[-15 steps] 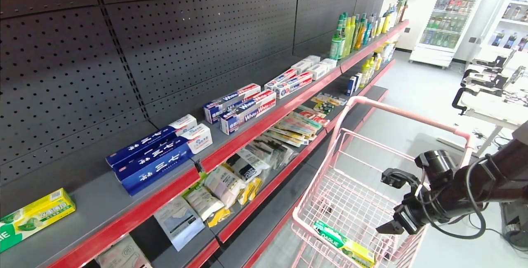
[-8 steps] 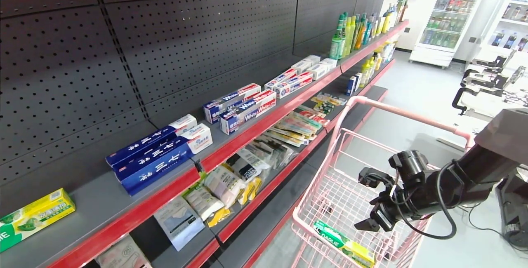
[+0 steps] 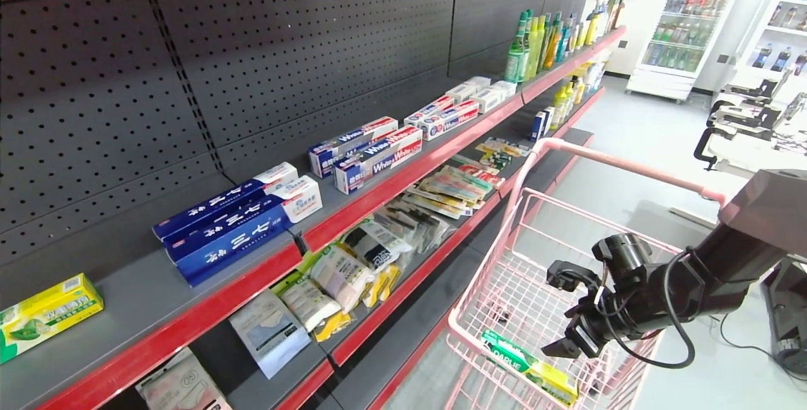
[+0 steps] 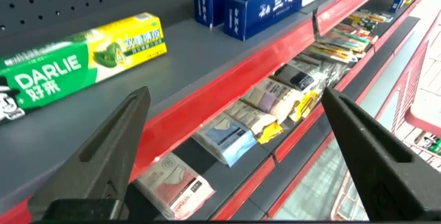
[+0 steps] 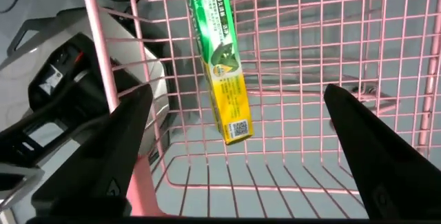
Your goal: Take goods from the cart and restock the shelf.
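R gripper (image 3: 567,344) swung in over pink cart (image 3: 630,169), jaws spread above toothpaste box (image 3: 526,367), L gripper (image 4: 236,96) spread near shelf (image 4: 200,52)

Right gripper (image 5: 236,90) above the pink wire cart (image 5: 97,39), fingers (image 5: 103,162) spread wide apart and holding nothing. A green-and-yellow toothpaste box (image 5: 222,58) lies on the cart's mesh floor between and beyond the fingertips, touching neither. A thick cart bar runs just past one finger.
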